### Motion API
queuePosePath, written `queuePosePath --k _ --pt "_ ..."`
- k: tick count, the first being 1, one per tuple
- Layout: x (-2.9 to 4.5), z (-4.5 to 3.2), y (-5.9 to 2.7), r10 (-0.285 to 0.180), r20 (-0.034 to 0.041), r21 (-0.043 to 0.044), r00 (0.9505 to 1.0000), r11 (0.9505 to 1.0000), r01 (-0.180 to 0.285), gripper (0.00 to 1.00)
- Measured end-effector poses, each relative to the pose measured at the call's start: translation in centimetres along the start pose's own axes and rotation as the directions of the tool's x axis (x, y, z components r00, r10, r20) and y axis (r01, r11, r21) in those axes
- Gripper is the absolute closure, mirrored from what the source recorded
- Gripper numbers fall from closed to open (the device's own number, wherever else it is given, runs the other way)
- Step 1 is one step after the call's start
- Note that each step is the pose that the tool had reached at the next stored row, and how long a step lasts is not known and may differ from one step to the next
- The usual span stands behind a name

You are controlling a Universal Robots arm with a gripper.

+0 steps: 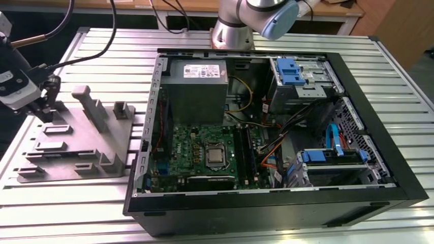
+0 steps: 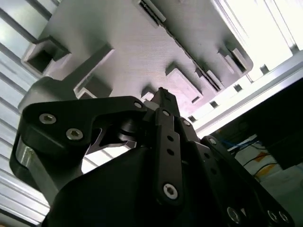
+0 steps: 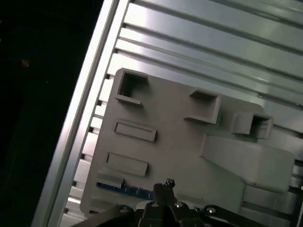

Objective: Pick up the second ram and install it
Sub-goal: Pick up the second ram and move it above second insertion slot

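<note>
One gripper [image 3: 165, 183], seen in both wrist views [image 2: 161, 92]: jaws drawn together to a narrow tip, nothing seen between them. The tip hangs low over one edge of the grey holder tray [image 3: 180, 127].

Second ram [image 3: 124, 188]: a slim blue strip lying along that same tray edge in the first wrist view, just beside the gripper tip. Contact between the two cannot be told. The strip sits in the tray, not in the computer.

Tray in the second wrist view [image 2: 142, 42]: flat grey plate with raised blocks, square pockets and long narrow slots. It rests on the ribbed aluminium desk [image 3: 213, 42].

Exterior view: the gripper [image 1: 48, 116] stands over the tray's [image 1: 74, 152] far corner at the exterior view's left, with a black cable [image 1: 101, 46] running up from the wrist. The tray carries a tall upright post [image 1: 87, 104]. The desk [image 1: 68, 203] runs under everything.

Just beside the tray, toward the exterior view's right, an open black PC case [image 1: 271, 208] lies on its side. Inside it:
- Green motherboard [image 1: 190, 145], with the processor socket [image 1: 215, 155] in its middle.
- Grey power supply [image 1: 196, 84] beyond the board.
- Blue drive brackets, one at the far corner [image 1: 288, 71] and one nearer [image 1: 332, 155].
- Orange, yellow and blue wires between them.

Farthest back, the arm's silver base column [image 1: 234, 30] rises behind the case.
</note>
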State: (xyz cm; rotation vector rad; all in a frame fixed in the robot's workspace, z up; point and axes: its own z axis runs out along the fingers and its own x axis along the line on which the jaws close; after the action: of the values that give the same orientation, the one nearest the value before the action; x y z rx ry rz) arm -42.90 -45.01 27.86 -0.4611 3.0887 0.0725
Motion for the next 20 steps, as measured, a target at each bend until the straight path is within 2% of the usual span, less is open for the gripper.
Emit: queuePosePath --k 2,5,9,12,15,20 --pt "0.0 0.03 0.0 -0.036 -0.0015 -0.0009 0.9994 0.9994 0.036 0.9" --pt "0.0 0.06 0.0 -0.091 -0.0038 -0.0024 0.9958 0.9958 0.091 0.9" --pt "0.0 0.1 -0.01 -0.163 -0.0067 -0.0045 0.9867 0.9867 0.163 0.9" --pt "0.0 0.14 -0.01 -0.217 -0.0087 -0.0063 0.9762 0.9762 0.217 0.9" --pt "0.0 0.18 -0.01 -0.27 -0.0107 -0.0082 0.9629 0.963 0.269 0.9" --pt "0.01 0.23 -0.01 -0.356 -0.0138 -0.0116 0.9344 0.9345 0.356 0.9"
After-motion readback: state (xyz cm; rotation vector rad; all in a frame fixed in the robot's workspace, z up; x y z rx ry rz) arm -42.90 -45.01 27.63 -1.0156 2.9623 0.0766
